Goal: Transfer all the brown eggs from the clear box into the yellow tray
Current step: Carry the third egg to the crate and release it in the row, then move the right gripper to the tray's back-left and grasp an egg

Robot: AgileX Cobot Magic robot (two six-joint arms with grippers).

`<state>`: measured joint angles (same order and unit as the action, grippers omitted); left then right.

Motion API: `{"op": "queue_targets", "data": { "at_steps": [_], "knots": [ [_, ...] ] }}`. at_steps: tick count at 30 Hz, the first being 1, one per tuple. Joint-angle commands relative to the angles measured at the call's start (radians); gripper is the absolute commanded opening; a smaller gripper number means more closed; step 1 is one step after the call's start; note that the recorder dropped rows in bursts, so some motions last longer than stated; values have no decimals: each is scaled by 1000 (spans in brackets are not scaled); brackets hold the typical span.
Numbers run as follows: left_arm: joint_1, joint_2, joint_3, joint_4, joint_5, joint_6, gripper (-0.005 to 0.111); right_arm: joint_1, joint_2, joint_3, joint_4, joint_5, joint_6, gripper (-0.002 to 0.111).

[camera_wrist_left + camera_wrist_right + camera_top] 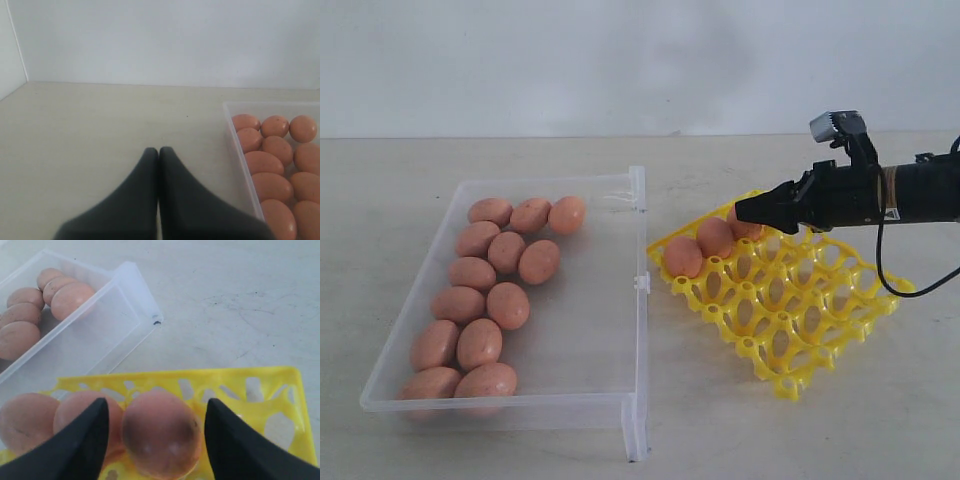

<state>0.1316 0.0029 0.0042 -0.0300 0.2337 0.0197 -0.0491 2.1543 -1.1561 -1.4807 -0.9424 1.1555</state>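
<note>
Right wrist view: gripper (156, 407) straddles brown egg (161, 435).

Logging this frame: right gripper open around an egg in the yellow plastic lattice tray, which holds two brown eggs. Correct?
Not quite: the yellow plastic lattice tray holds three speckled pinkish-brown eggs, not two, side by side along one edge, as the exterior view shows. The right gripper is indeed open around the end egg.
</note>
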Motion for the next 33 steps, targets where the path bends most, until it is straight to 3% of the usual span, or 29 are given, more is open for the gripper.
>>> {"op": "queue_targets", "data": {
  "at_steps": [1, 7, 9, 13, 17, 19, 22, 24, 28, 29, 31, 33],
  "knots": [
    [-3, -3, -4, -5, -1, 1, -4, 2, -4, -6, 15, -2, -10, 55],
    [-3, -3, -4, -5, -1, 1, -4, 0, -25, -6, 64, -90, 24, 54],
    [-3, -3, -4, -5, -1, 1, -4, 0, -52, -6, 78, -168, 24, 46],
    [-3, -3, -4, -5, -1, 1, -4, 25, -147, -10, 108, -279, 22, 2],
    [-3, -3, -4, -5, -1, 1, -4, 141, -273, -10, 81, -279, 26, 0],
    [-3, -3, -4, -5, -1, 1, -4, 248, -338, -10, 35, -279, 28, 0],
    [-3, -3, -4, -5, -1, 1, -4, 466, -418, -10, -87, -1, 27, 0],
    [-3, -3, -4, -5, -1, 1, -4, 624, -445, -10, -239, 357, 46, 0],
    [-3, -3, -4, -5, -1, 1, -4, 920, -411, -34, -262, 1274, 125, 0],
    [-3, -3, -4, -5, -1, 1, -4, 964, -390, -59, -242, 1373, 114, 0],
    [-3, -3, -4, -5, -1, 1, -4, 998, -354, -122, -93, 1352, -1, 0],
    [-3, -3, -4, -5, -1, 1, -4, 1000, -315, -215, 366, 1281, -284, 0]
  ]
}}
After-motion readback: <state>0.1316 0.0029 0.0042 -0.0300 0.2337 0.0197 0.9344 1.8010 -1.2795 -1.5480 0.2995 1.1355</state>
